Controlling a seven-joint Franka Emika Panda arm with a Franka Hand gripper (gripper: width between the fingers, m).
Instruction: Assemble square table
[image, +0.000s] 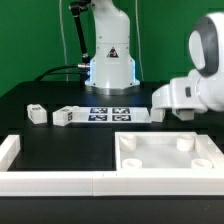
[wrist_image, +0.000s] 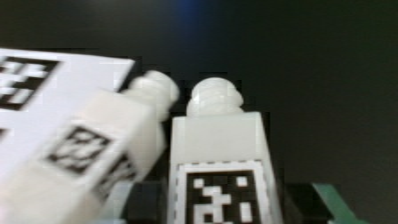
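Two white tagged legs fill my wrist view: the upright leg (wrist_image: 217, 150) stands in the middle with its rounded peg on top and a black-and-white tag on its face, and the tilted leg (wrist_image: 103, 140) stands beside it, with a gap between them. My gripper (wrist_image: 222, 203) shows only as dark slivers of fingers (wrist_image: 320, 196) at the picture's lower edge, on either side of the upright leg. I cannot tell whether they press on that leg or merely stand beside it. Behind the tilted leg lies a flat white tagged piece (wrist_image: 57, 72) that I cannot identify. In the exterior view my gripper (image: 158, 116) hangs low over the black bench (image: 30, 95), just beside the end of the marker board (image: 108, 113) on the exterior view's right, under the bulky white arm (image: 195, 90). The square top (image: 165, 152) lies flat on the bench near the front, toward the exterior view's right, its raised rim and round corner sockets facing up, with nothing mounted in them. The first loose leg (image: 36, 114) and the second loose leg (image: 68, 116) lie on the bench to the exterior view's left of the marker board, a little apart from each other. The low white border wall (image: 50, 181) runs along the front and turns up at the exterior view's left.
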